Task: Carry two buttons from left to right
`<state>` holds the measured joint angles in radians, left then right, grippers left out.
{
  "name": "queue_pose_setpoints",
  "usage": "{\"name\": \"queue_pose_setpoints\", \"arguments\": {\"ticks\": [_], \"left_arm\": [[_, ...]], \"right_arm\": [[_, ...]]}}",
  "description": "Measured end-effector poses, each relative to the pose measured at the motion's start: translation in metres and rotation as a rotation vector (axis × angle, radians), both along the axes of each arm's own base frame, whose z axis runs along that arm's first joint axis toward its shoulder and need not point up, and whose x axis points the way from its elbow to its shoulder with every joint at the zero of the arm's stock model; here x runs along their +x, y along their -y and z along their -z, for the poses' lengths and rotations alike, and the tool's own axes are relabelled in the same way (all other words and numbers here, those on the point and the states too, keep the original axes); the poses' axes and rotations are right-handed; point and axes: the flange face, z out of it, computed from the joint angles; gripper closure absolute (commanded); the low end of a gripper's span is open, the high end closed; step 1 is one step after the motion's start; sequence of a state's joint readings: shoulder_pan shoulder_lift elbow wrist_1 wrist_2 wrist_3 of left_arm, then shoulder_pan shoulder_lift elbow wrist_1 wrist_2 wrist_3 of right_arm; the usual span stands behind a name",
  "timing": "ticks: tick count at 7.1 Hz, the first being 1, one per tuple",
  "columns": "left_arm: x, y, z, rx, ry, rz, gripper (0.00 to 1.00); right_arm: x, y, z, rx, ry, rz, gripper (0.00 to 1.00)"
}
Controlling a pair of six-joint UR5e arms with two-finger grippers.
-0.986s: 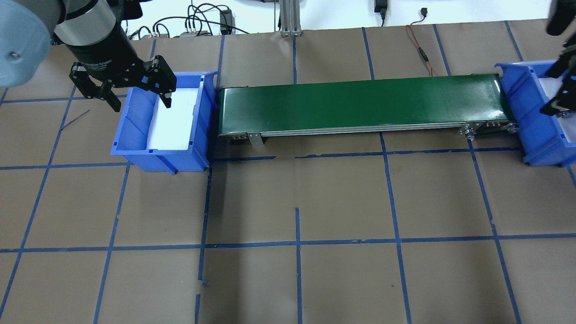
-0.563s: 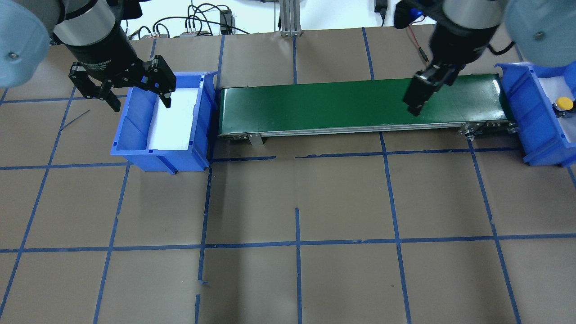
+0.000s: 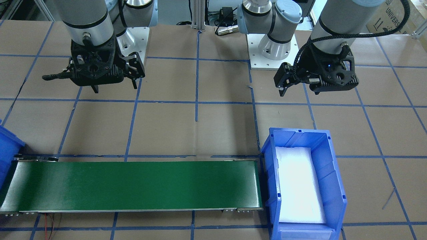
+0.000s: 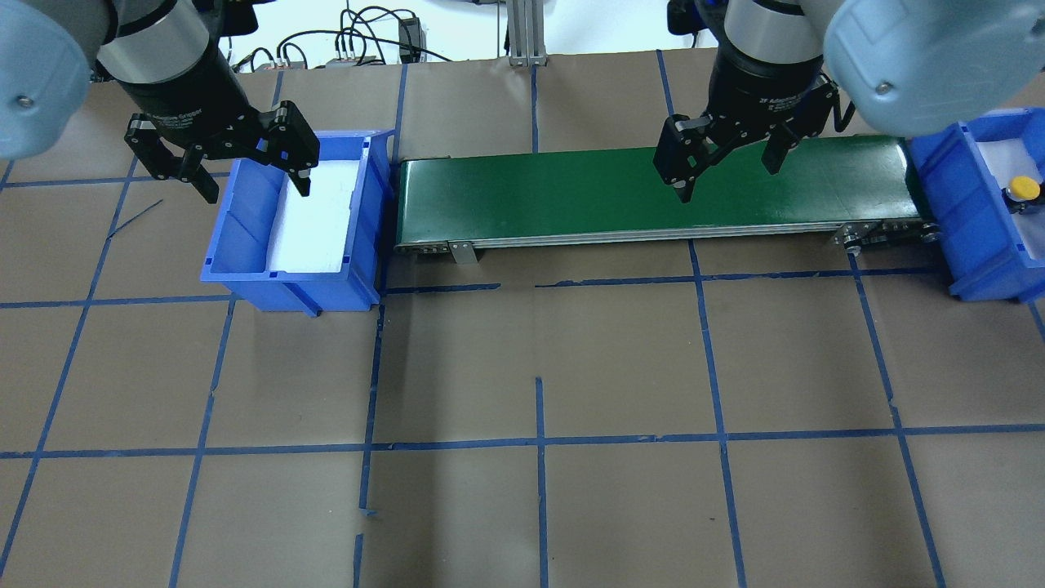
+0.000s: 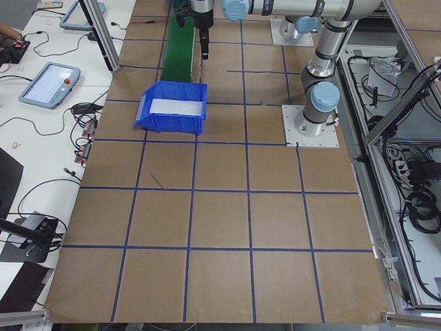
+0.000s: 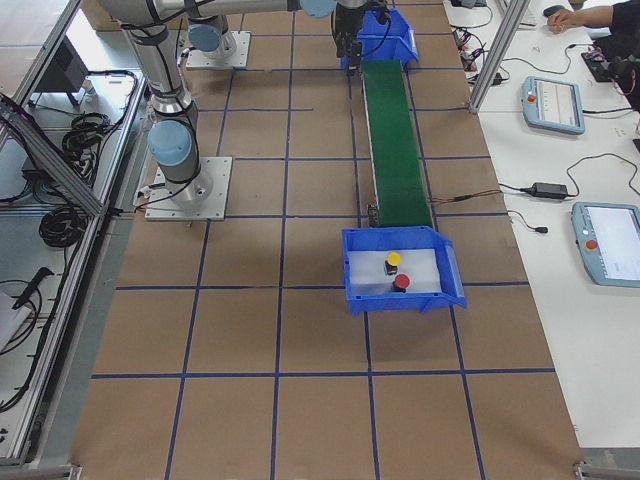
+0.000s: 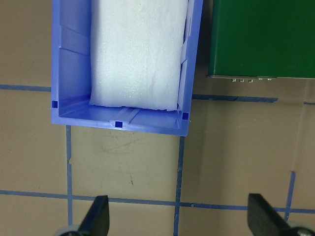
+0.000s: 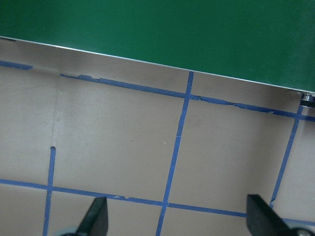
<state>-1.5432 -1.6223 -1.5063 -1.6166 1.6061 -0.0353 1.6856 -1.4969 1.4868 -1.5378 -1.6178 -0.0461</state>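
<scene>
The yellow-capped button [image 4: 1023,189] and the red-capped button [image 6: 401,282] stand on white foam in the right blue bin [image 4: 947,188], which also shows in the exterior right view [image 6: 400,300] with the yellow button [image 6: 394,259]. My right gripper [image 4: 727,181] is open and empty, high up by the green conveyor belt [image 4: 571,192]; its wrist view [image 8: 179,219] shows the belt's near edge and bare table. My left gripper [image 4: 257,192] is open and empty, high up on my side of the left blue bin [image 4: 290,290]. That bin [image 7: 74,73] holds only white foam.
The conveyor [image 3: 133,186] runs between the two bins. Cables and an aluminium post [image 4: 522,33] lie at the table's far edge. A red wire [image 4: 763,90] trails near the belt's far right. Teach pendants [image 6: 555,105] lie on the side bench.
My right arm has swung from over the right bin to the left, over the conveyor, and turned its open gripper. The yellow button has come into view. My left arm has not moved.
</scene>
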Motion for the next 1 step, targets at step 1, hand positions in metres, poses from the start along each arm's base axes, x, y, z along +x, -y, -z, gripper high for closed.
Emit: {"name": "queue_pose_setpoints", "arguments": {"ticks": [1], "left_arm": [[0.0,0.0001,0.0002,0.0,0.0,0.0,0.0]], "right_arm": [[0.0005,-0.0001,-0.0002,-0.001,0.004,0.035,0.0]]}}
